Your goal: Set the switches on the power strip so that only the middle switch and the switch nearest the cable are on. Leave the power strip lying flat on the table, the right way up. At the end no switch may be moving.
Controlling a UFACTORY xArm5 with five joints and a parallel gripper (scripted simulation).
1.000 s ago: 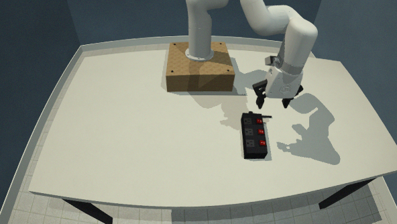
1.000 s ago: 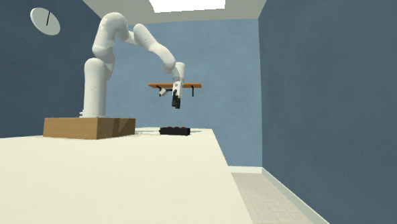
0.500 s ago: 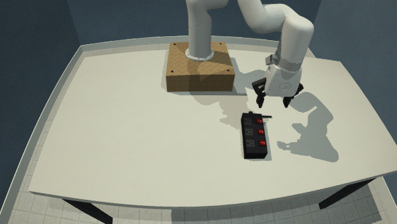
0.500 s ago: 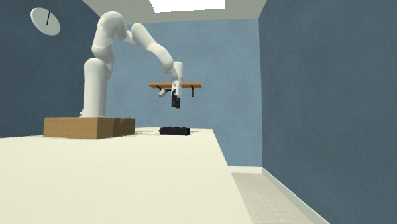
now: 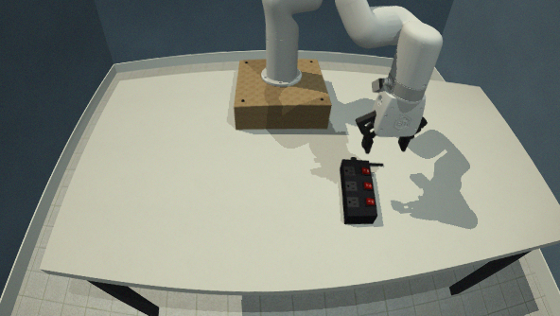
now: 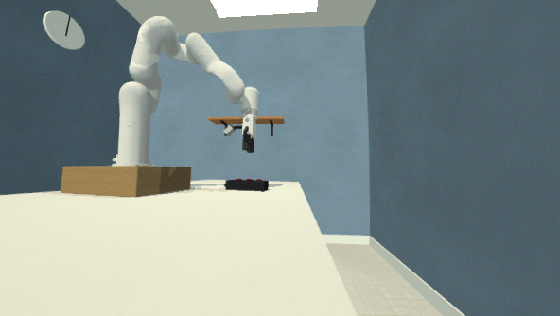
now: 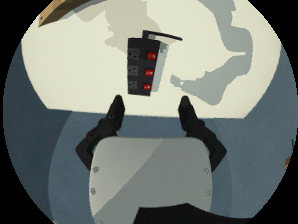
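Observation:
A black power strip [image 5: 359,191] lies flat on the white table, right way up, with three red switches [image 5: 368,185] along its right side and a short cable stub [image 5: 374,164] at its far end. It also shows in the exterior view [image 6: 246,184] and in the wrist view [image 7: 145,66]. I cannot tell the position of each switch. My gripper [image 5: 384,144] is open and empty, pointing down, well above the table near the strip. It also shows in the exterior view [image 6: 248,147] and in the wrist view [image 7: 152,113].
The arm stands on a brown block [image 5: 282,95] at the back middle of the table. A pale skirting board runs along the walls behind and left of the table. A wooden shelf [image 6: 246,120] hangs on the far wall.

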